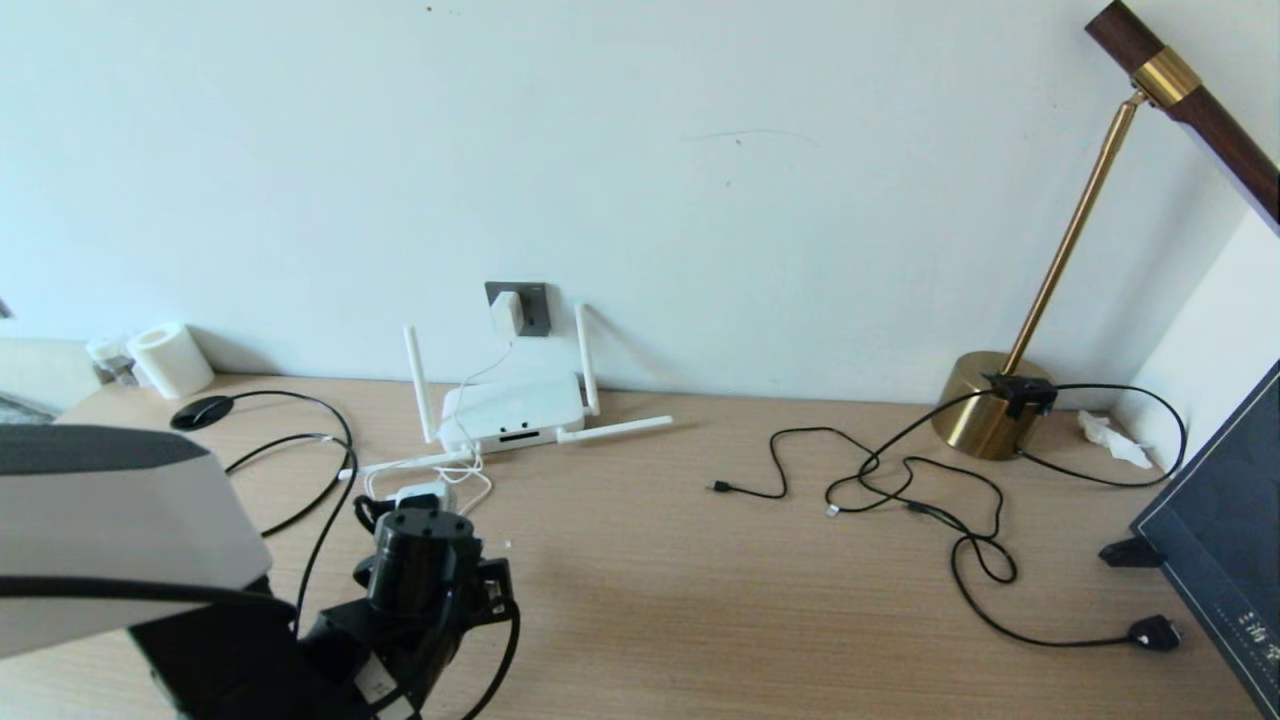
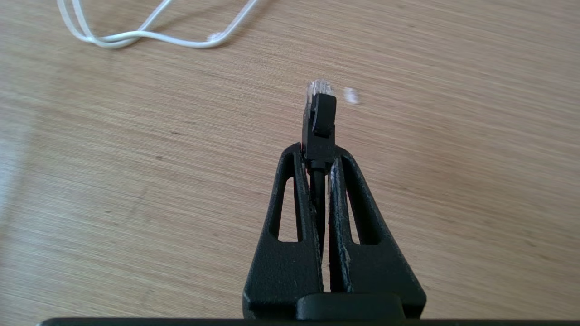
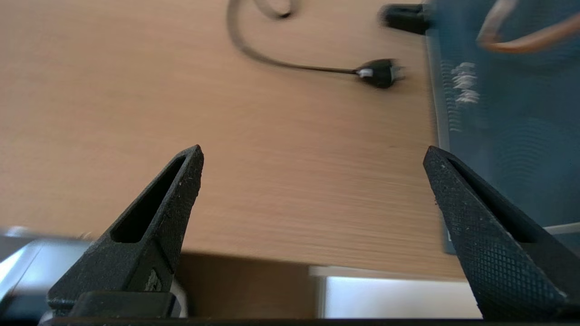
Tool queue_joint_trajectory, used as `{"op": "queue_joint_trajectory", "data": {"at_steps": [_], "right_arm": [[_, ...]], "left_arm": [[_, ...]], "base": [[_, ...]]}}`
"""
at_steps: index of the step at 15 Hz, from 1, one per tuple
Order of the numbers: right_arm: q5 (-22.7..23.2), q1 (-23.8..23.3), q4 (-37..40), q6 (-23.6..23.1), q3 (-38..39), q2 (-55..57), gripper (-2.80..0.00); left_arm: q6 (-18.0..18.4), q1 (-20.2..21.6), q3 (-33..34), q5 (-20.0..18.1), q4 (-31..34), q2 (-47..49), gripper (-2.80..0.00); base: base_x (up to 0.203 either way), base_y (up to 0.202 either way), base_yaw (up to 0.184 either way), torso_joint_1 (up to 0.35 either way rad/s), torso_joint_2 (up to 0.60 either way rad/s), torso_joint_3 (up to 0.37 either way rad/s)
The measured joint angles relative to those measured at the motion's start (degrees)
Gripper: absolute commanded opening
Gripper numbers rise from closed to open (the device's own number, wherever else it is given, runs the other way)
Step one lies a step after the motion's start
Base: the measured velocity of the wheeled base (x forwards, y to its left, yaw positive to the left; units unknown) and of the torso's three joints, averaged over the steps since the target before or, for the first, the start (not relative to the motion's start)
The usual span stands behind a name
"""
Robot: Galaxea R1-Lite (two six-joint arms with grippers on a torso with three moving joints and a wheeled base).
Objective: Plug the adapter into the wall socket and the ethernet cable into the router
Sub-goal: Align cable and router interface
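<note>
Head view, far left: a white paper roll [image 1: 172,359] is standing on the counter [image 1: 650,600] against the wall.
Ethernet cable: the ethernet cable [image 1: 300,470] is looping across the left of the counter, its flat oval end [image 1: 200,411] lying near the roll.
Left gripper: the left gripper [image 2: 319,154] is hanging low over the counter in front of the router, its fingers [image 2: 290,217] clamped on the cable just behind the plug [image 2: 320,120], whose clear tip is sticking out beyond them.
Router: the router [image 1: 512,410] is sitting at the wall, two antennas up and two lying flat.
Adapter: the adapter [image 1: 506,313] is sitting in the wall socket [image 1: 520,307] above the router, its white cord [image 1: 470,470] trailing down to the counter.
Middle right: thin black cables [image 1: 900,490] are lying tangled near a brass lamp [image 1: 995,400].
Right gripper: the right gripper [image 3: 312,154] is hovering at the counter's near right edge, fingers [image 3: 176,194] wide apart and holding nothing, beside a dark blue board [image 3: 503,113].
</note>
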Motion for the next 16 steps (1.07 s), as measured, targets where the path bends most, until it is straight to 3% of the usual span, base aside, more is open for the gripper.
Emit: {"op": "queue_joint_trajectory", "data": {"at_steps": [3, 5, 8, 12, 16], "right_arm": [[-0.2, -3.8, -2.1, 1.9, 0.6, -3.2, 0.0], [3.7, -4.2, -3.4, 3.5, 1.4, -4.5, 0.0], [8.3, -4.1, 1.8, 1.5, 1.3, -3.8, 0.0], [7.9, -2.8, 0.3, 1.5, 1.6, -10.8, 0.0], [5.9, -1.6, -0.7, 8.7, 2.0, -18.3, 0.0]], "left_arm": [[1.8, -0.3, 0.7, 0.2, -3.9, 1.9, -2.8], [2.3, -0.3, 1.5, 0.3, -5.6, 2.9, -2.8], [3.4, -0.7, 2.5, 0.3, -8.2, 3.9, -2.8], [3.7, -0.8, 2.2, 0.5, -10.8, 5.1, -2.8], [4.2, -0.9, 0.1, 3.4, -19.7, 9.6, -2.8]], "base": [[0.0, 0.0, 0.0, 0.0, 0.0, 0.0], [0.0, 0.0, 0.0, 0.0, 0.0, 0.0], [0.0, 0.0, 0.0, 0.0, 0.0, 0.0], [0.0, 0.0, 0.0, 0.0, 0.0, 0.0], [0.0, 0.0, 0.0, 0.0, 0.0, 0.0]]}}
